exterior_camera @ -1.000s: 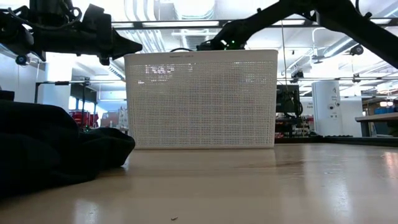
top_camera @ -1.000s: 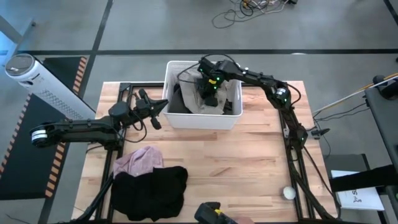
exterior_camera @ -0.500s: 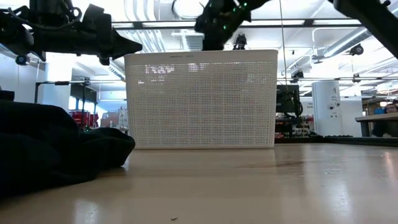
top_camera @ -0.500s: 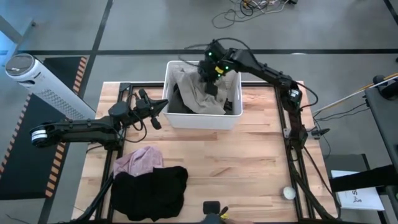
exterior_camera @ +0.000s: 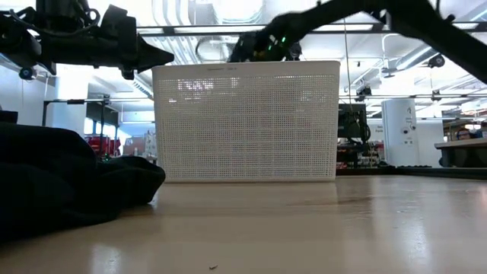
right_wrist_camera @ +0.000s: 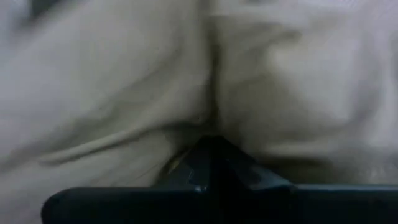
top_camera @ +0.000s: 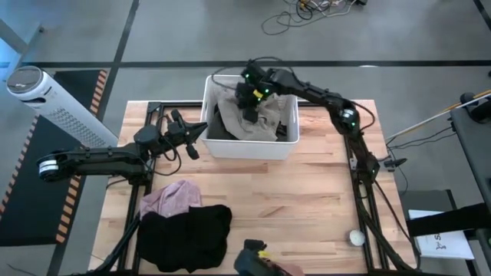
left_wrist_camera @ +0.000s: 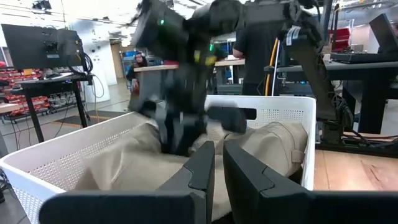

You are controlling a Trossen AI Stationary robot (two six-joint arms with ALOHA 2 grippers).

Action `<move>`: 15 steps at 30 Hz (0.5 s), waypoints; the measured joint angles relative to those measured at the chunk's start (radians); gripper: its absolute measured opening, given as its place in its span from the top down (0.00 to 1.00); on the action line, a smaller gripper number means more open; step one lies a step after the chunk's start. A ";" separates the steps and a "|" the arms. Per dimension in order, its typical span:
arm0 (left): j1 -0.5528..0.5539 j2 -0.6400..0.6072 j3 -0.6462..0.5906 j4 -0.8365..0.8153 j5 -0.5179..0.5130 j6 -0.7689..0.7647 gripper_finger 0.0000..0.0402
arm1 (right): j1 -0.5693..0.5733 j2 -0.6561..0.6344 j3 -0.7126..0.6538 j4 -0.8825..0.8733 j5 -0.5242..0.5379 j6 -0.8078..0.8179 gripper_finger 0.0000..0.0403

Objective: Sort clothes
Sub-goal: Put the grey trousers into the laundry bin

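Observation:
A white lattice basket stands at the table's far middle and also shows in the low view. It holds a khaki garment and dark pieces. My right gripper reaches into the basket from the right and is shut on the khaki garment. My left gripper hovers shut and empty by the basket's left near corner, pointing at it. A pale pink shirt and a black pile lie on the table's near left. My right gripper pinches a bunched fold of the khaki garment between its two fingers, coming from above and pointing down into the basket. The cloth rises in a peak to the fingers. The rest of it lies in the basket, over the dark pieces.
A white ball lies at the table's near right. A dark object sits at the near edge. Bare wood stretches in front of the basket. A white tower fan stands on the floor at the left.
My right gripper has risen with the khaki garment, drawing it up and spreading it over the dark pieces. It has then come down a little and gone toward the table's left, still shut on the garment.

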 joint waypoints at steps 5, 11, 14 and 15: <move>0.000 0.000 0.000 -0.001 0.000 0.000 0.95 | 0.000 0.079 0.001 -0.054 0.018 0.000 1.00; 0.000 0.000 0.000 -0.001 -0.001 0.004 0.95 | 0.002 0.084 0.003 -0.075 0.019 -0.004 1.00; 0.000 0.000 0.000 -0.002 -0.001 0.005 0.95 | 0.002 0.058 0.020 -0.100 0.035 -0.002 1.00; 0.000 0.000 0.000 -0.003 -0.001 0.006 0.95 | 0.004 0.049 0.033 -0.105 0.045 -0.002 1.00</move>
